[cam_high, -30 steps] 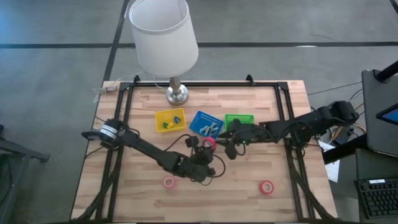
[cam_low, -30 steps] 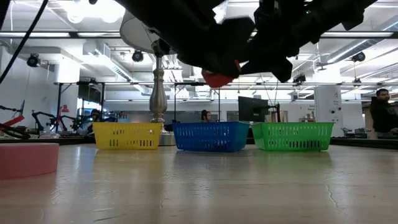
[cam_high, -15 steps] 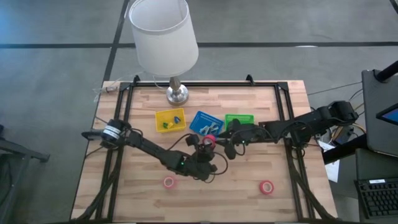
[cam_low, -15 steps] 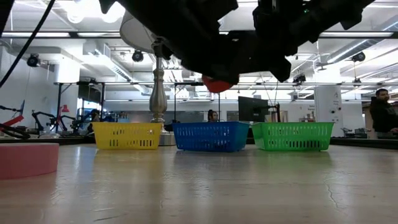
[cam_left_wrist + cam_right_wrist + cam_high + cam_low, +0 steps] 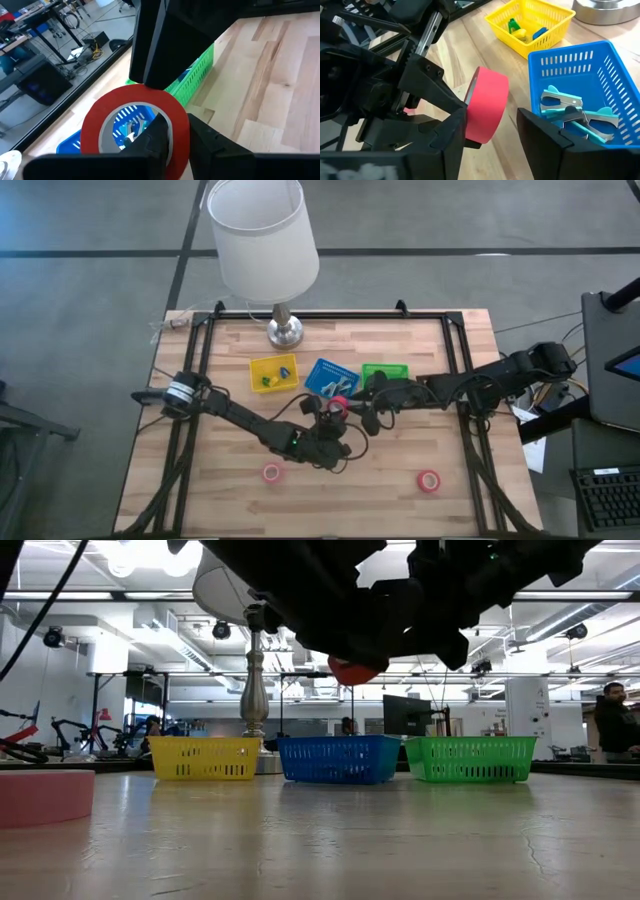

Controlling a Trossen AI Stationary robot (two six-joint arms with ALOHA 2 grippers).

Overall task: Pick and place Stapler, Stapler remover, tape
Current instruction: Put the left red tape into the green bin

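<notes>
A red tape roll (image 5: 338,404) hangs in the air just on the near side of the blue tray (image 5: 318,370), carried by my left gripper (image 5: 333,414), which is shut on it. In the low view the roll (image 5: 352,670) is well above the table. My right gripper (image 5: 492,117) is open, and its fingers stand on either side of the roll (image 5: 487,105); whether they touch it I cannot tell. Two more red rolls (image 5: 271,472) (image 5: 429,480) lie flat near the table's near edge. No blue roll shows. My left gripper (image 5: 175,127) has the roll's wall (image 5: 181,125) pinched, with one finger (image 5: 156,132) inside the ring's hole and the other outside it. It comes slanting from the table's near left. The roll is lifted clear of the table and stands on edge.
The yellow tray (image 5: 273,372), the blue tray with stapler removers (image 5: 570,112) and the green tray (image 5: 385,370) stand in a row at mid-table. A lamp (image 5: 284,330) stands behind them at the far edge. Bare wood lies between the two loose rolls.
My left gripper has carried the red roll a little toward the far edge, closer to the blue tray and between my right gripper's fingers.
</notes>
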